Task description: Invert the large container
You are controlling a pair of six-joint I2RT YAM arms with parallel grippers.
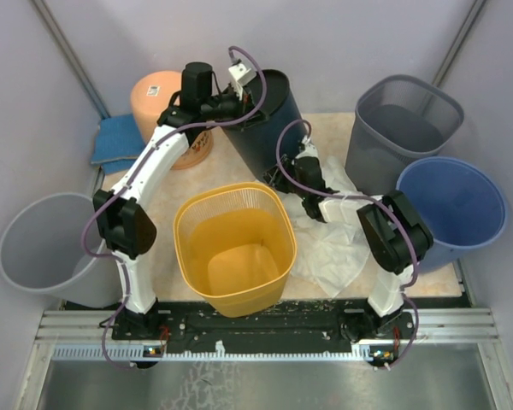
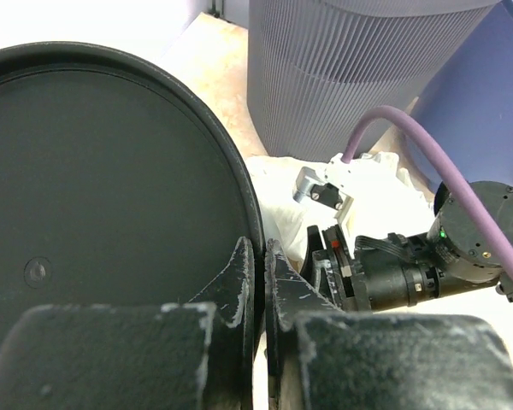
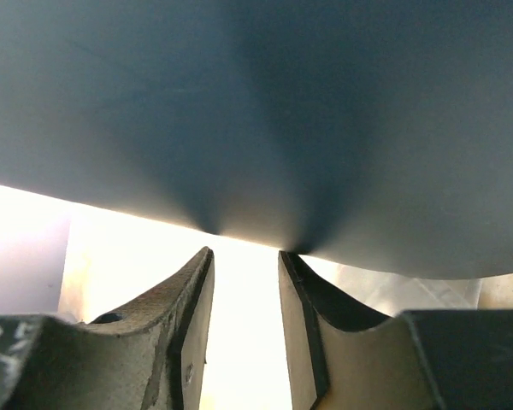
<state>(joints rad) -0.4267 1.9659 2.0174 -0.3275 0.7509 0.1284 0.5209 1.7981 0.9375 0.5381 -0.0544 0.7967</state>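
The large dark container is tilted on its side at the back middle of the table, its base facing up and to the back left. My left gripper is shut on its rim; in the left wrist view the gripper pinches the rim, with the dark base to its left. My right gripper sits low against the container's lower wall. In the right wrist view the gripper is open with nothing between the fingers, its tips right at the dark wall.
A yellow basket stands upright at the front middle. A grey mesh bin and a blue bin stand at the right, a grey bin at the left. An orange container and blue cloth lie behind the left arm. White crumpled sheet lies under the right arm.
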